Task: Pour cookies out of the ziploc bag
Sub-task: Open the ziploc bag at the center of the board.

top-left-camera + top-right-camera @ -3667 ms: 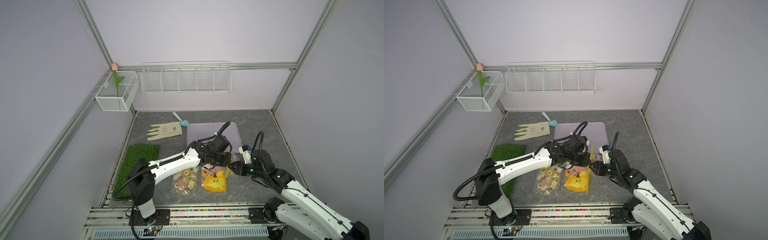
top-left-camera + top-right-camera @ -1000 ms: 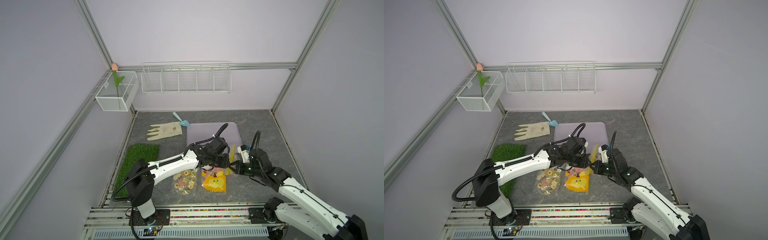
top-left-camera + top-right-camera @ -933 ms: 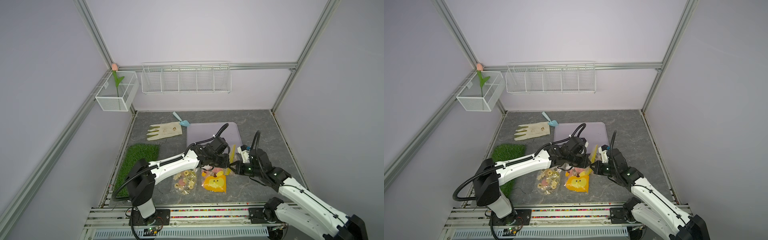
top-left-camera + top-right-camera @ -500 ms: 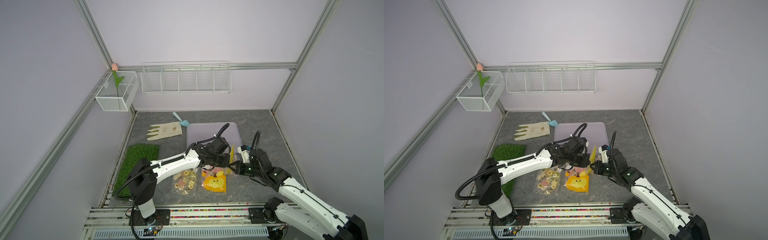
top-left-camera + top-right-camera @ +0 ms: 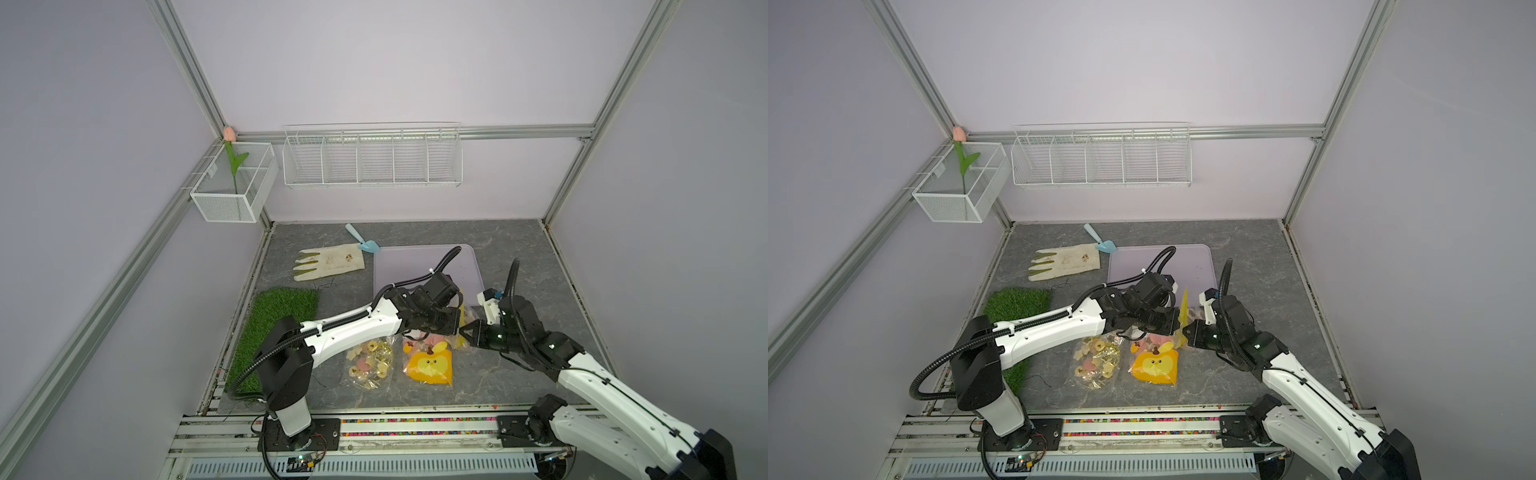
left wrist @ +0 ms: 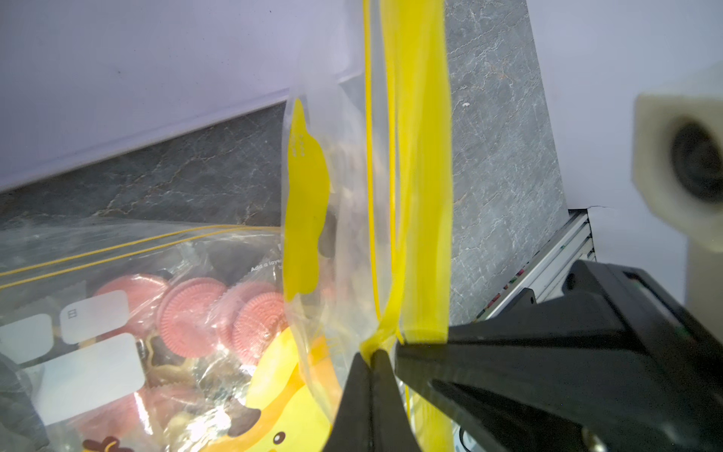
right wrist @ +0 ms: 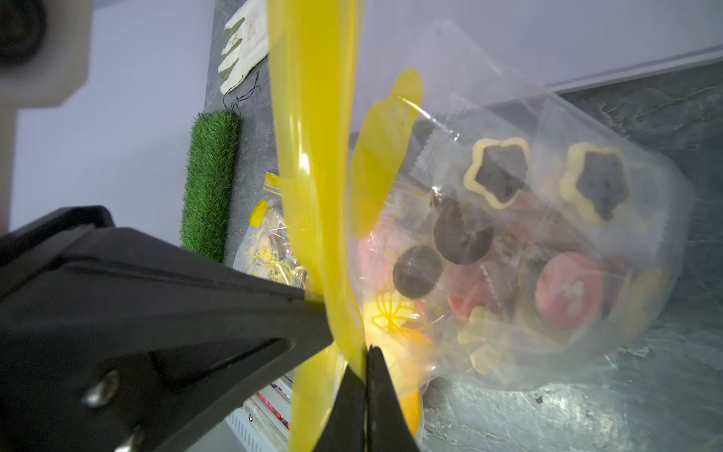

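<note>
Pulling the mouth apart looks like your next step, and the grips are thin. Your left gripper [image 6: 371, 354] is clamped shut on a crumpled corner of the yellow zip strip [image 6: 418, 156]. Your right gripper [image 7: 365, 350] is pinched tight on the same strip just beside it. The ziploc bag [image 7: 489, 98] stands at the near edge of the lavender tray [image 5: 415, 266], with the cookies [image 7: 461, 231] still sealed in its belly. If either jaw holds both layers, you lift the bag without opening it. If the slick film slides out, the bag flops. A seal that pops suddenly could scatter cookies short of the tray, onto the cartoon-face bag [image 5: 430, 363] lying just in front of it. Your fingertips are almost touching, so watch for a clash.
</note>
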